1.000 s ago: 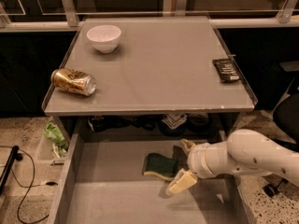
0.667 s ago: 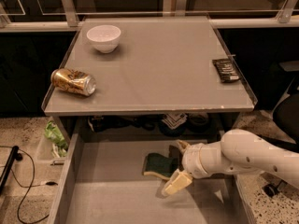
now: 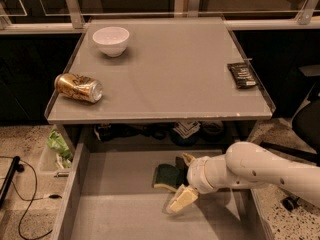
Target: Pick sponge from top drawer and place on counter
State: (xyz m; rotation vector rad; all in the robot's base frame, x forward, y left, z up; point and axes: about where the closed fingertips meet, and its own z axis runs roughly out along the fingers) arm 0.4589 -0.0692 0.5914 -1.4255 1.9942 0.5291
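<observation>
The gripper (image 3: 184, 180) has edged left, lower middle of frame, its fingers spread wide around the right end of the sponge (image 3: 165, 175), which lies in the drawer (image 3: 115, 209). Closing looks next.

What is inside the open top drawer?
The sponge lies on the top drawer floor, with the gripper open at its right end. The arm covers the drawer's right part.

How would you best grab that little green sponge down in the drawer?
Probably across its far and near edges, from the end nearest the arm. The sponge lies flat in the top drawer, green side up, so its foam sides are the only grippable faces. The gripper is there, open, one finger on each side.
</observation>
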